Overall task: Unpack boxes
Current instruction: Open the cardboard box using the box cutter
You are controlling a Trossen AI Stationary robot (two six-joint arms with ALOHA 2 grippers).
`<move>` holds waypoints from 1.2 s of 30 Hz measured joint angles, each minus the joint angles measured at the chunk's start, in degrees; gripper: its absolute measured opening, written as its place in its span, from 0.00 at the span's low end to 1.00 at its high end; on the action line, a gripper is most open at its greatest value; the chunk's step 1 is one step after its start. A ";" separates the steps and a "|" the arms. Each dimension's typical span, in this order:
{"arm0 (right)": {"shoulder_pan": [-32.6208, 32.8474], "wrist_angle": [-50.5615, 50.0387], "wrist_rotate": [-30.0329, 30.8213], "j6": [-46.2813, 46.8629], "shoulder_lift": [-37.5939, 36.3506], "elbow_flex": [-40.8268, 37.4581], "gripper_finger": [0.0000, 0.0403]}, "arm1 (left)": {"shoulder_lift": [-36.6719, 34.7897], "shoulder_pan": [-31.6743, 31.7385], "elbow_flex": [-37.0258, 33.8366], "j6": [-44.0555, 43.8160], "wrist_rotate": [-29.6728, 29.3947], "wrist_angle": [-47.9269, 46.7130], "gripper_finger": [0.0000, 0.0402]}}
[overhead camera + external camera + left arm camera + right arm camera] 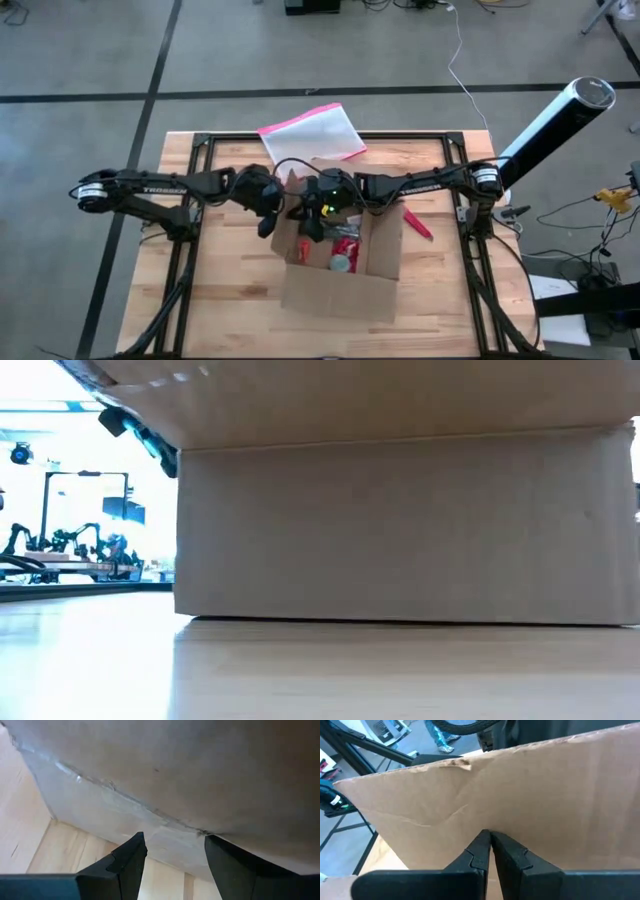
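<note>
open brown corrugated cardboard box (pixel 345 262) mid-table, left gripper (pixel 172 870) spread beside its outer wall, right gripper (pixel 490 851) pressed together at its flap

Open cardboard box (pixel 345 275) mid-table, both arms meeting over it, pink-edged pouch (pixel 313 131) behind

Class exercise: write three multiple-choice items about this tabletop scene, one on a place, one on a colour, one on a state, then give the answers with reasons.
1. Where is the pouch? A inside the box; B at the table's far edge, behind the box; C on the floor.
2. What colour is the box? A brown; B white; C blue.
3. How are the right gripper's fingers? A wide apart; B closed together; C holding the pouch.

Answers: B, the high view shows it beyond the box; A, plain cardboard; B, the right wrist view shows the tips meeting.
</note>
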 joint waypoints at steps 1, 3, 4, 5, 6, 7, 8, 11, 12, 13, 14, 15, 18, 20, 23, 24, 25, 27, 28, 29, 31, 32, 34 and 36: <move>0.00 -0.15 0.04 0.00 0.00 0.00 0.03 | 0.63 -0.23 0.63 0.44 -0.04 -0.15 0.48; -0.07 -0.33 -0.17 -0.02 0.00 0.00 0.03 | 2.01 -0.74 2.00 1.53 -0.01 -0.58 0.48; -0.10 -0.51 -0.32 -0.02 0.00 0.00 0.03 | 2.64 -0.95 2.68 2.05 0.01 -0.76 0.48; -0.11 -0.72 -0.41 -0.02 -0.02 -0.01 0.03 | 3.21 -1.16 3.35 2.52 0.00 -1.09 0.48; -0.11 -0.82 -0.45 -0.02 -0.02 -0.02 0.03 | 3.63 -1.27 4.00 3.02 0.02 -1.60 0.48; -0.11 -0.87 -0.46 -0.02 -0.02 -0.02 0.03 | 3.93 -1.28 4.66 3.67 0.06 -2.50 0.48; -0.11 -0.85 -0.44 -0.02 -0.02 -0.02 0.03 | 4.07 -1.28 5.50 4.59 0.05 -3.85 0.48; -0.11 -0.32 0.03 -0.06 -0.02 -0.02 0.03 | 4.01 -0.84 8.42 8.76 -1.12 -10.59 0.48; -0.17 -0.26 0.48 -0.05 -0.02 -0.02 0.03 | 3.93 -0.65 9.56 10.32 -2.22 -13.61 0.48; -0.26 -0.28 0.91 -0.24 -0.01 -0.02 0.03 | 3.73 -0.45 10.64 11.92 -3.35 -16.51 0.48; -0.33 -0.29 1.21 -0.50 0.05 -0.02 0.03 | 3.44 -0.26 11.66 13.34 -4.39 -19.38 0.48; -0.35 -0.32 1.53 -0.73 0.09 -0.02 0.03 | 3.23 -0.08 12.57 14.60 -5.20 -22.07 0.48; -0.44 -0.45 2.21 -0.98 0.09 -0.02 0.03 | 2.16 0.60 14.88 17.15 -6.91 -26.82 0.48; -0.55 -0.50 2.11 -0.99 0.09 -0.02 0.03 | 1.25 0.97 16.04 17.42 -7.32 -27.62 0.48; -0.65 -0.52 1.95 -1.05 0.09 -0.02 0.03 | -0.12 1.15 17.51 17.49 -7.70 -27.68 0.48; -0.68 -0.38 1.97 -1.05 0.09 -0.02 0.03 | -0.44 1.15 17.88 17.45 -8.06 -27.77 0.48; -0.70 -0.30 2.03 -1.07 0.09 -0.02 0.03 | -0.70 1.15 18.26 17.38 -8.22 -28.10 0.48; -0.70 -0.21 2.82 -1.05 0.09 -0.02 0.03 | -1.46 1.19 19.20 17.31 -8.99 -29.29 0.48; -0.70 -0.18 2.97 -1.03 0.09 -0.02 0.03 | -1.86 1.23 19.85 17.29 -9.40 -30.06 0.48; -0.70 -0.05 2.98 -1.03 0.09 -0.02 0.03 | -2.37 1.32 20.47 17.28 -9.87 -30.73 0.48; -0.70 0.12 3.01 -1.06 0.07 0.13 0.03 | -3.51 1.35 21.84 17.29 -10.55 -32.19 0.48; -0.70 0.05 3.05 -1.18 0.08 0.45 0.03 | -4.10 1.39 22.61 17.29 -10.66 -32.59 0.48; -0.70 0.20 3.08 -2.02 0.07 1.16 0.03 | -5.27 1.37 24.35 17.29 -10.85 -32.76 0.48; -0.74 0.16 3.08 -3.16 0.07 1.86 0.03 | -6.31 1.36 26.03 17.29 -10.98 -32.68 0.48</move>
